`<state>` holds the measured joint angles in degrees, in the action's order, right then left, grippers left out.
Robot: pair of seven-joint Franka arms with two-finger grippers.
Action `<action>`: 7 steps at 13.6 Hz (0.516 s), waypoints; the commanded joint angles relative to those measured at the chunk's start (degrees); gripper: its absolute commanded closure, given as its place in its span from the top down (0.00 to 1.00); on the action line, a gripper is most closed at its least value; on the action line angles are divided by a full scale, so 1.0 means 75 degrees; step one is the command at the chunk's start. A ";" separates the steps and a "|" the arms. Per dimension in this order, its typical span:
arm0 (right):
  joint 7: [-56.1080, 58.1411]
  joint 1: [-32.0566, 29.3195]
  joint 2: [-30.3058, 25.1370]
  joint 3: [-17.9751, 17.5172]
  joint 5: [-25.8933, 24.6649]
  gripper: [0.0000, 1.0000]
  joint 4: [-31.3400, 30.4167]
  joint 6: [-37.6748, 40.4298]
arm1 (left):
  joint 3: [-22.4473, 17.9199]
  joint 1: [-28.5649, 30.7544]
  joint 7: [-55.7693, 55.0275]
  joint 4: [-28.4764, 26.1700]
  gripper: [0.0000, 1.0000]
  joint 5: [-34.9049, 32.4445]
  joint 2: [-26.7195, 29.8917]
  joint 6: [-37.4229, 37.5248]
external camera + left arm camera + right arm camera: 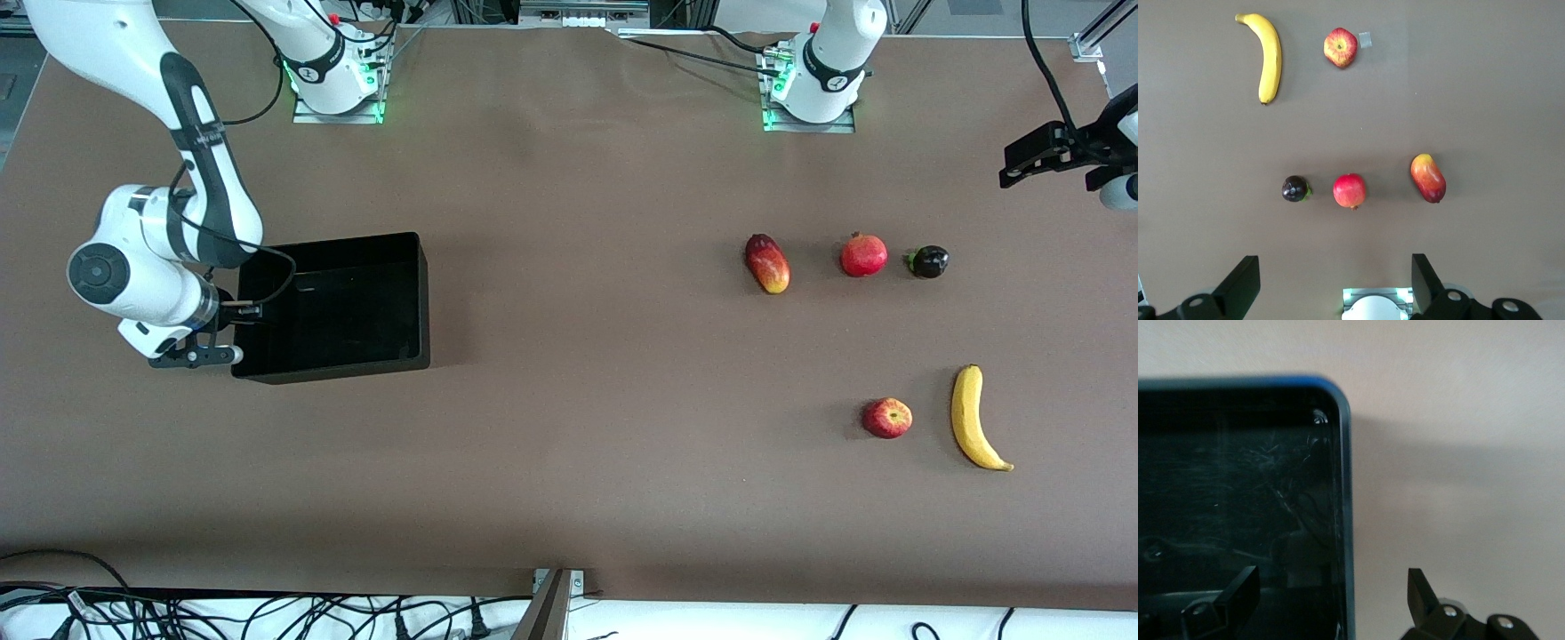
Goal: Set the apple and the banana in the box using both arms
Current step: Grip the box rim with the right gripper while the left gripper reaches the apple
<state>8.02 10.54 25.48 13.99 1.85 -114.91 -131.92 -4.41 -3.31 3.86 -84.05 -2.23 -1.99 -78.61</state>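
Apple (886, 418) and banana (977, 418) lie at the bench's 4 o'clock, box (418, 302) at 9; left end effector (1335, 283), open and empty, should descend centred over 1 fruit; right end effector (1331, 600), open, straddles the box wall.

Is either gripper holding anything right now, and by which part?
Nothing is held. The left gripper hangs open above the fruit; the right gripper is open astride the box wall. Apple and banana lie untouched.
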 commanded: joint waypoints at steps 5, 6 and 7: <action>0.0290 -0.0069 -0.0186 -0.0072 0.0222 0.00 -0.0171 0.0184 | -0.0021 0.0535 0.0118 -0.0008 1.00 0.0754 -0.2181 -0.2908; 0.0290 -0.0069 -0.0291 -0.0096 0.0245 0.00 -0.0101 0.0395 | -0.0021 0.0582 0.0118 -0.0008 1.00 0.0789 -0.2532 -0.3377; 0.0267 -0.0069 -0.0431 -0.0119 0.0338 0.00 -0.0077 0.0572 | -0.0021 0.0583 0.0130 0.0004 1.00 0.0871 -0.2965 -0.3869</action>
<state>8.84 10.54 25.26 13.93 2.62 -115.35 -130.75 -4.56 0.82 3.85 -85.86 2.50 -19.27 -103.44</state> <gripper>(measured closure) 0.806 0.000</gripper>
